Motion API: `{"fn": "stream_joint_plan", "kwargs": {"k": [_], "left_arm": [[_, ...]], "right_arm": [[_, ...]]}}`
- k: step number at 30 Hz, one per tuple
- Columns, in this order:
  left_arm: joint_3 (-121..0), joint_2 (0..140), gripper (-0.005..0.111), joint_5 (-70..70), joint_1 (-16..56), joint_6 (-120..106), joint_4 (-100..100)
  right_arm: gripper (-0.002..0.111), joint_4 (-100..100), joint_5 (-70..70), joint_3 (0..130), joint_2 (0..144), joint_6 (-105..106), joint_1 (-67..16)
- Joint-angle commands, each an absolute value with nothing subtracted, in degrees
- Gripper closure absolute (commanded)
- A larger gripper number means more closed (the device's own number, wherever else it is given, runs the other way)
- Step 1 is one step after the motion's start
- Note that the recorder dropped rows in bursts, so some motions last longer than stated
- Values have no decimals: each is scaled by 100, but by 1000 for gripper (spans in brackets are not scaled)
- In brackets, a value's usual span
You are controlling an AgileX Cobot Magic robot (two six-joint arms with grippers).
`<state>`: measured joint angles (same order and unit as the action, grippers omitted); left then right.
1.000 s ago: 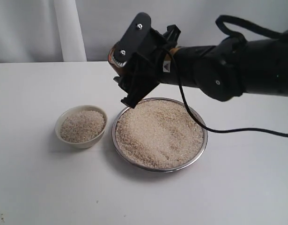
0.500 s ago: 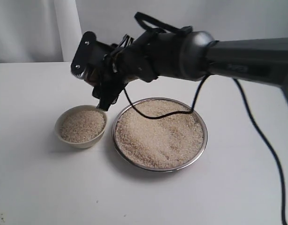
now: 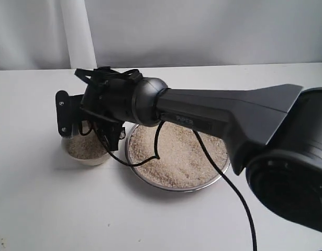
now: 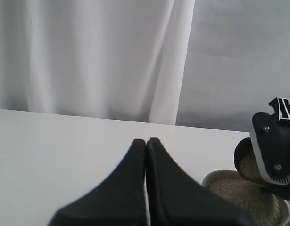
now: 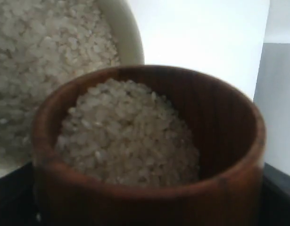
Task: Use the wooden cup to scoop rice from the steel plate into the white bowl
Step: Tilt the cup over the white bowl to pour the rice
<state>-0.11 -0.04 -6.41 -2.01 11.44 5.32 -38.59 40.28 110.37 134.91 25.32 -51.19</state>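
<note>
The wooden cup [image 5: 229,181], reddish-brown, is heaped with rice [image 5: 130,136] and tilts just above the white bowl [image 5: 129,37]. My right gripper [image 3: 90,125] is shut on the cup and has reached across the steel plate [image 3: 223,166] to hang over the bowl [image 3: 90,158]. In the exterior view the gripper hides the cup. The left wrist view shows the cup [image 4: 244,162] above the bowl [image 4: 215,178]. Bowl and plate both hold rice [image 3: 181,154]. My left gripper [image 4: 146,141] is shut and empty, off to the side over bare table.
The right arm [image 3: 218,117] stretches low over the plate's back half, and its black cable [image 3: 239,204] hangs down across the plate to the table. A white curtain [image 3: 77,34] hangs behind the table's far edge.
The right arm has swung left with the cup, from above the plate's far rim to over the white bowl, and has come down lower.
</note>
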Motion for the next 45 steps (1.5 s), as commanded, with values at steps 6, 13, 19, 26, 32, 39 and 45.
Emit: {"fn": "stream_joint_plan", "kwargs": {"k": [6,13,19,26,32,39,45], "left_arm": [[0,0,107,-624,-174,1171,504],[0,0,107,-624,-174,1171,504],[0,0,107,-624,-174,1171,504],[0,0,107,-624,-174,1171,504],[0,0,107,-624,-174,1171,504],[0,0,107,-624,-174,1171,504],[0,0,107,-624,-174,1171,504]], "right_arm": [[108,-5177,4440,11114,13439,2554,-5399],[108,-5948,4639,11114,13511,2847,-5548],[108,-6443,4742,11114,13711,2835,-5613],[108,-6668,4717,11114,13711,3052,-5786],[108,-6668,4727,11114,13711,3246,-5893],[108,-6684,4949,11114,13668,3424,-5893],[108,-6749,4979,11114,13489,3620,-5893]]}}
